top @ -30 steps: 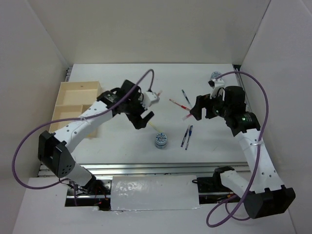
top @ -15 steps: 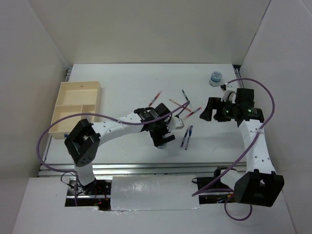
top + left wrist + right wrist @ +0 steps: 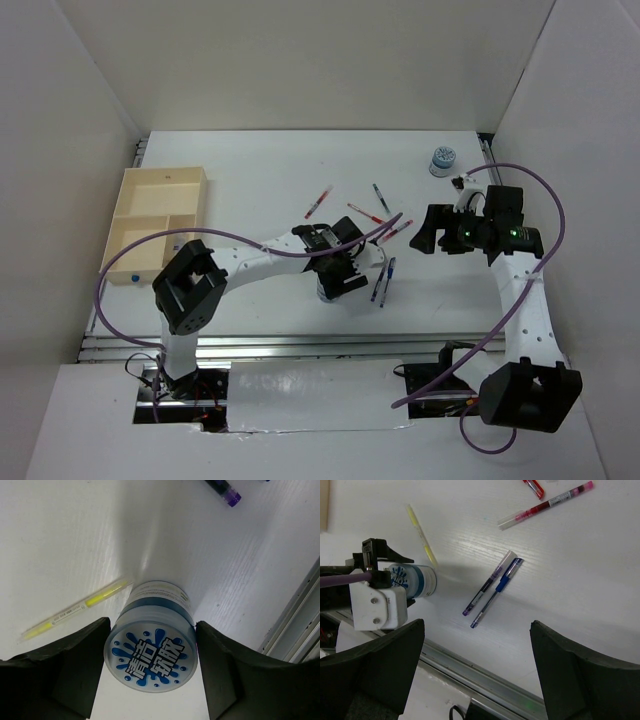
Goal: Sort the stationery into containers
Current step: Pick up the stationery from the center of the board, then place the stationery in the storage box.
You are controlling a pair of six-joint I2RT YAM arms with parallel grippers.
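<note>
The tray (image 3: pixel 165 173) sits far left on the counter (image 3: pixel 250 160), well apart. At centre the left end effector (image 3: pixel 151 630) pinches the upright roll (image 3: pixel 150 660), with the yellow pen (image 3: pixel 80 609) just beside it. Gripped near its smooth lid, the roll could slip or tip when lifted. Rightward, the right end effector (image 3: pixel 420 228) gapes wide, empty.

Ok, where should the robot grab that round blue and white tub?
By its curved side wall, coming straight down from above. The tub stands upright with its flat lid facing up, so one finger fits on each side, the way the left hand has it now. Stay off the side where the yellow pen lies right beside it.
</note>
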